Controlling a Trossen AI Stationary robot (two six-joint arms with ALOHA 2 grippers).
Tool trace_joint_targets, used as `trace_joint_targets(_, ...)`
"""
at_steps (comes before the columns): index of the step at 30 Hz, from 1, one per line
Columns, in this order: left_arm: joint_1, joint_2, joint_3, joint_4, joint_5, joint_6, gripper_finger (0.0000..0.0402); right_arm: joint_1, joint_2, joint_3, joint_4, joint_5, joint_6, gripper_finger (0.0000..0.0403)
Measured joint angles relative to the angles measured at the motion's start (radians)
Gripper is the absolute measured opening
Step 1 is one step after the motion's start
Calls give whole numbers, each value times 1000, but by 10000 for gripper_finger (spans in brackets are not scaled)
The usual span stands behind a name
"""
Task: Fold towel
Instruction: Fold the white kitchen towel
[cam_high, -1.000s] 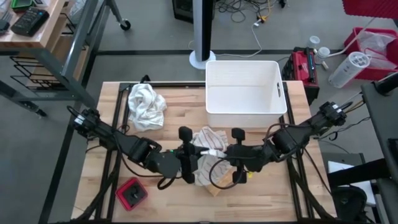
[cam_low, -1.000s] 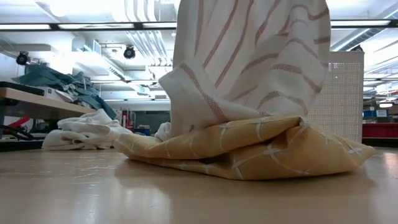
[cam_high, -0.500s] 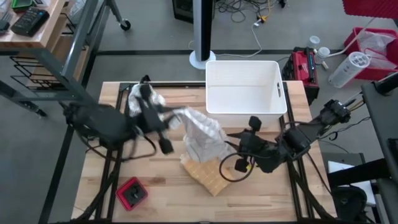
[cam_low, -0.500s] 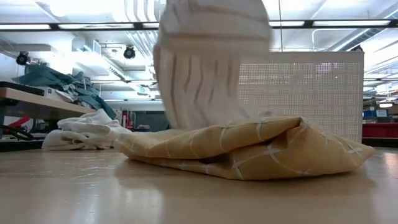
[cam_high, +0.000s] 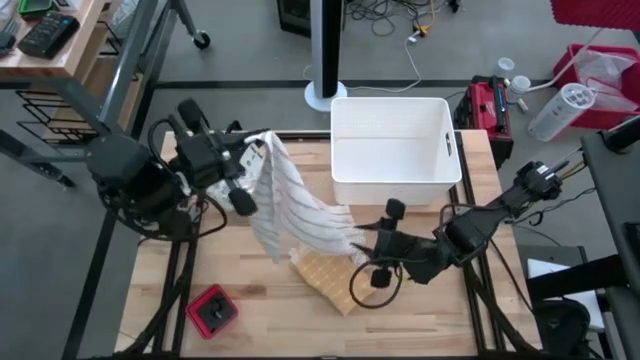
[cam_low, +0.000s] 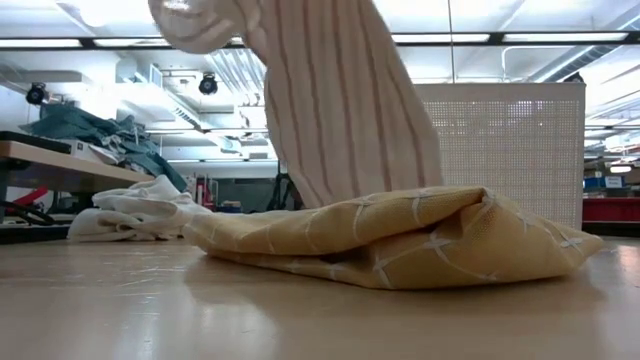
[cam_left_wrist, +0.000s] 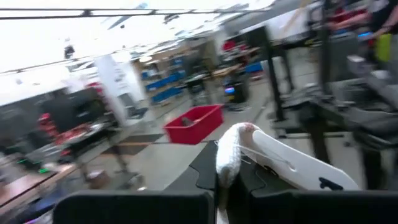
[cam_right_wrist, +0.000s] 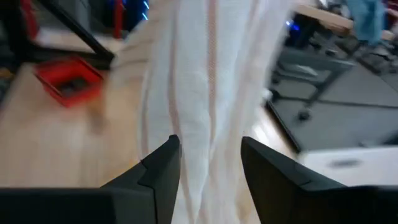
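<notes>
The left gripper (cam_high: 243, 160) now sits raised near the bench's rear left, no longer at centre front, and the striped towel (cam_high: 295, 212) is drawn out from it in a long band. The right gripper (cam_high: 383, 240) now has its jaws parted around the towel's lower end.

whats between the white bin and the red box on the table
In the high view, the striped towel hanging from the left gripper and the yellow cloth lie between the white bin and red box.

white bin (cam_high: 390, 140) | red box (cam_high: 212, 310) | crumpled white cloth (cam_low: 140, 210)
</notes>
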Motion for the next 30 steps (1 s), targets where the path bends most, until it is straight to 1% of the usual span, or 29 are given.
trace_joint_targets(3, 5, 22, 0, 86, -89, 90, 0, 0, 13, -37, 146, -82, -27, 172)
trace_joint_targets(5, 5, 40, 0, 165, -121, 159, 0, 0, 26, -57, 224, -123, -27, 176)
trace_joint_targets(11, 5, 72, 0, 419, -127, 298, 0, 1, 116, -92, 440, -126, -16, 178)
trace_joint_targets(13, 5, 77, 0, 479, -109, 304, 0, 0, 167, -83, 511, -73, -50, 178)
trace_joint_targets(17, 7, 88, 0, 569, -31, 269, 0, -1, 283, -41, 656, 159, -235, 175)
trace_joint_targets(18, 7, 90, 0, 577, -29, 260, 0, -3, 310, -31, 708, 189, -292, 174)
trace_joint_targets(21, 10, 89, 0, 584, -31, 235, 0, -8, 387, 2, 893, 199, -446, 175)
trace_joint_targets(24, 10, 89, -1, 583, -18, 181, 0, -24, 452, 44, 1024, 197, -522, 176)
trace_joint_targets(25, 11, 89, -2, 582, -7, 164, 0, -36, 470, 58, 1037, 191, -530, 176)
trace_joint_targets(27, 10, 91, -2, 582, 3, 144, 0, -64, 501, 85, 1037, 148, -519, 176)
trace_joint_targets(30, 11, 98, -2, 583, -21, 157, 0, -90, 529, 116, 1030, 77, -471, 175)
